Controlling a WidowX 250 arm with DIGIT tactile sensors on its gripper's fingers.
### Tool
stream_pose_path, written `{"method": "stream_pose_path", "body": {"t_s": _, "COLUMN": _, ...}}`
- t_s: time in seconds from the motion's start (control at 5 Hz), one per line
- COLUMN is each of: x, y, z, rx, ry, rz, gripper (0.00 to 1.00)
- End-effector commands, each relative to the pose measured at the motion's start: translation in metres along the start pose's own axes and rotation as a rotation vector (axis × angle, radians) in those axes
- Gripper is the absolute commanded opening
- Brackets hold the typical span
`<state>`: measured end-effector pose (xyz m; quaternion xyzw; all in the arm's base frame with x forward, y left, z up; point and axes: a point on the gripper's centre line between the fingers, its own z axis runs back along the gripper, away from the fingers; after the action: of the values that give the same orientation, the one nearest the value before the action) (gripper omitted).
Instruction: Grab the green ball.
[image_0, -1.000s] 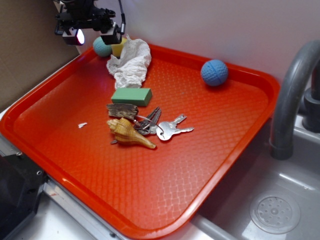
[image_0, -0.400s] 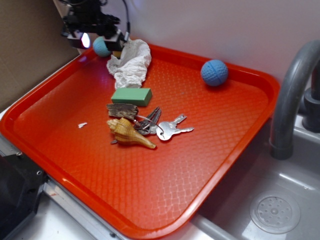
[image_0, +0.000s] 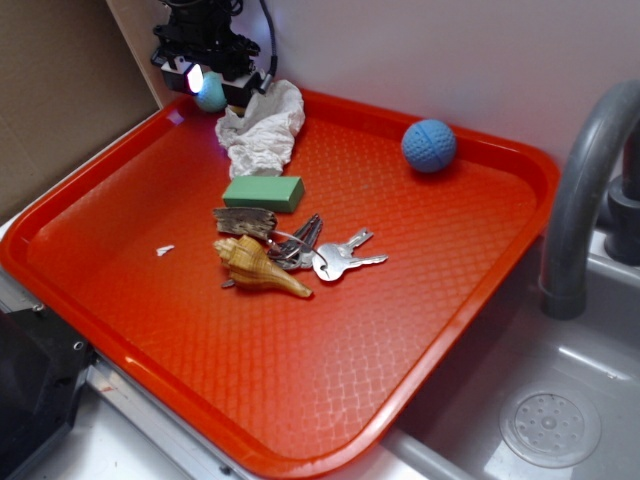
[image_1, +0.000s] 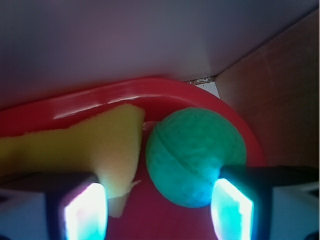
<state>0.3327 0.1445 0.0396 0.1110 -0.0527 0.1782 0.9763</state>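
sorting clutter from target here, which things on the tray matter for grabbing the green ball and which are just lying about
Belongs to the job:
- green ball, in the tray's far corner
- hand, open, one finger on either side of the ball

Just lying about:
- blue ball
- green block
- white cloth
- keys
- seashell
- yellow piece beside the ball
- red tray holding it all

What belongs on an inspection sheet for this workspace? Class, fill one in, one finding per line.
Surface: red tray, beside a sink.
Job's things: green ball in the tray's far corner, beside a yellow piece.
Clutter: blue ball, white cloth, green block, keys, shell.
Pincer: open, fingers either side of the green ball.
Cables: black cable above the pincer.
Surroundings: grey tap, white wall.
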Motion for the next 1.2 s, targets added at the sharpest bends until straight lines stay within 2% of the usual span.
{"method": "stream_pose_path", "body": {"t_s": 0.0, "x": 0.015, "y": 0.003, "z": 0.020, "rx": 0.003, "ry": -0.088, "rz": -0.011, "gripper": 0.00}}
{"method": "stream_pose_path", "body": {"t_s": 0.4, "x": 0.014, "y": 0.001, "z": 0.021, "rx": 0.025, "ry": -0.092, "rz": -0.036, "gripper": 0.00}}
{"method": "stream_pose_path", "body": {"t_s": 0.6, "x": 0.004, "y": 0.006, "z": 0.033, "rx": 0.014, "ry": -0.092, "rz": -0.043, "gripper": 0.00}}
{"method": "stream_pose_path", "body": {"t_s": 1.0, "x": -0.049, "y": -0.007, "z": 0.085, "rx": -0.114, "ry": -0.039, "rz": -0.101, "gripper": 0.00}}
